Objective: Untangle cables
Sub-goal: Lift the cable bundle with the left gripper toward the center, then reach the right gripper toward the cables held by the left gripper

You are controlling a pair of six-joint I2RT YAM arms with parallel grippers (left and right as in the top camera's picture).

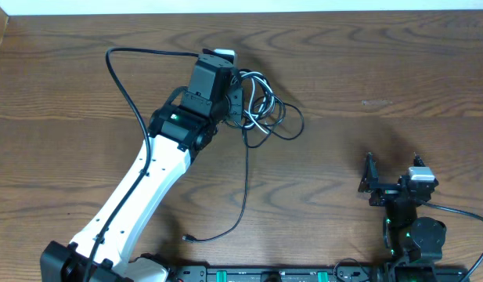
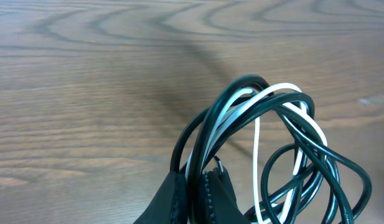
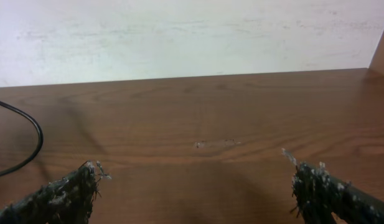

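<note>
Your left gripper point(image 2: 196, 183) is clenched on the cables point(image 1: 261, 106), a tangled bundle held up over the middle of the table point(image 1: 382, 63). One black tail runs from it toward the near edge. Your right gripper point(image 1: 393, 168) stands wide open, well apart, near the near right corner.

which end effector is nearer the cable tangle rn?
Left. The left end effector is shut on the cable tangle; the right end effector sits open, well off to the tangle's right, touching no cable.

No legible text, labels, or numbers
</note>
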